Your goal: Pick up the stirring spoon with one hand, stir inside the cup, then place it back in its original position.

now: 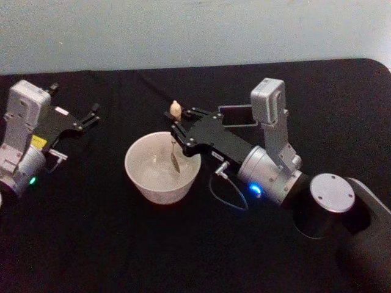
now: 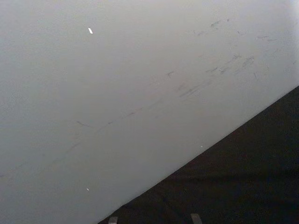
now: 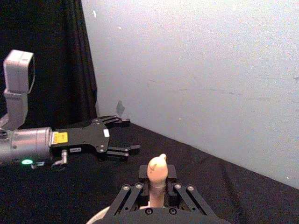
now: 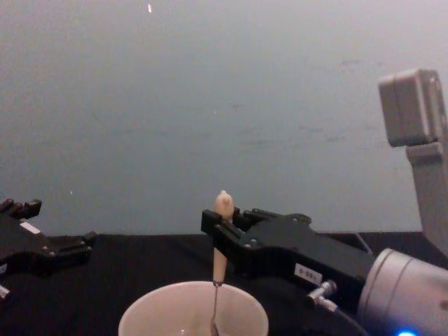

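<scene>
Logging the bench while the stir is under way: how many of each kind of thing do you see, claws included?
Cup: 1
Spoon: 1
Holder: 1
Claws: 2, left claw open, right claw shut on the spoon
Total: 5

Black tabletop (image 1: pixel 91 244) set against a pale grey wall (image 1: pixel 183 30).
The tabletop is covered in matte black cloth, and its far edge meets the wall; its far right corner is rounded. A dark square box (image 1: pixel 235 116) with a thin pale rim stands right of centre, nearer the far edge than the near one. The wall carries faint dark scuff marks (image 2: pixel 196 88) and a small white fleck (image 2: pixel 90 31). A black curtain (image 3: pixel 46 46) hangs in folds beyond the tabletop's left side.
</scene>
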